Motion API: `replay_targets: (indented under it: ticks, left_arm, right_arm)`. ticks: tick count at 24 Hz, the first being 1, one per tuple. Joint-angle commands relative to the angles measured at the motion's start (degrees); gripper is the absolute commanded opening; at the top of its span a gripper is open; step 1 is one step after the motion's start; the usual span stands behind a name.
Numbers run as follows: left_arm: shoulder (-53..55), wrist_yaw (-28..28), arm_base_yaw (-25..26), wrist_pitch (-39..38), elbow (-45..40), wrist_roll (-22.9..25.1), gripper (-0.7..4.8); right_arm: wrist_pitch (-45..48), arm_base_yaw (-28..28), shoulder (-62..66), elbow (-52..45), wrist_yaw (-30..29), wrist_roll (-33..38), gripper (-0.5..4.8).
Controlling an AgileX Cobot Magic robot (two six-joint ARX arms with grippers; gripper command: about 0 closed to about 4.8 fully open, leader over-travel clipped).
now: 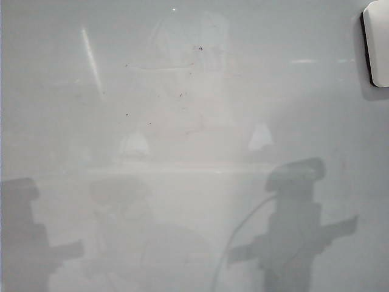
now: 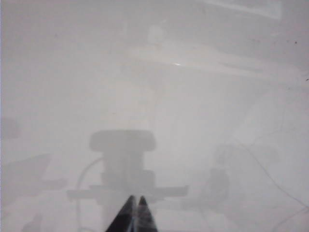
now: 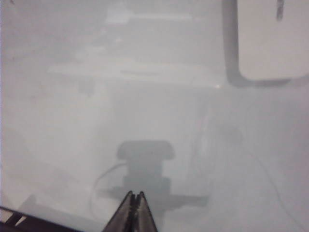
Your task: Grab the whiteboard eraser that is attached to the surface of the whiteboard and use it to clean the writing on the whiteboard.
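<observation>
Looking for readable writing, we find none: the board (image 1: 200,201) carries only faint smudges and a few tiny dark specks near its upper middle in the exterior view, and no red strokes can be made out there; no brand or label shows on anything. The eraser (image 1: 377,42) sits at the upper right edge of the exterior view, a white rounded block with a black layer along its left side, cut off by the frame. In the right wrist view the eraser (image 3: 270,38) appears again, white with a dark shadow or layer along one side and a short dark mark on its face that we cannot read. The right gripper (image 3: 134,212) shows only its two dark fingertips, pressed together with nothing between them, and the eraser lies well apart from them, ahead and off to one side. The left gripper (image 2: 133,215) also shows just its two dark tips, pressed together and holding nothing; in this view we see only the board (image 2: 154,96), with thin curved lines that look like reflected cables, and the eraser is not in it. In the exterior view neither arm itself is seen; two grey arm shadows lie on the lower part of the board, one at the left edge and one right of the middle, both well below the eraser.
</observation>
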Motion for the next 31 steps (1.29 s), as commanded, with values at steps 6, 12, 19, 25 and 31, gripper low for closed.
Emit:
replay_targets:
  ticks: [6, 12, 19, 25, 31]
  left_arm:
    - [0.0, 0.3, 0.0, 0.2, 0.1, -0.1, -0.05]
    - [0.0, 0.3, 0.0, 0.1, 0.1, -0.1, -0.05]
    - [0.0, 0.3, 0.0, -0.1, 0.1, -0.1, -0.05]
    - [0.0, 0.3, 0.0, -0.1, 0.1, -0.1, -0.05]
    - [0.0, 0.3, 0.0, -0.1, 0.1, -0.1, -0.05]
  right_arm:
    - [-1.5, 0.0, -1.2, 0.1, 0.5, -1.1, 0.03]
    - [10.0, -0.7, -5.9, -4.6, 10.0, -0.6, 0.03]
    - [11.1, -4.3, -5.9, -8.1, 13.1, 2.9, 0.03]
    - [4.1, -4.7, -5.9, -8.9, 13.1, 2.9, 0.03]
    - [3.5, -4.7, -5.9, -8.9, 13.1, 2.9, 0.03]
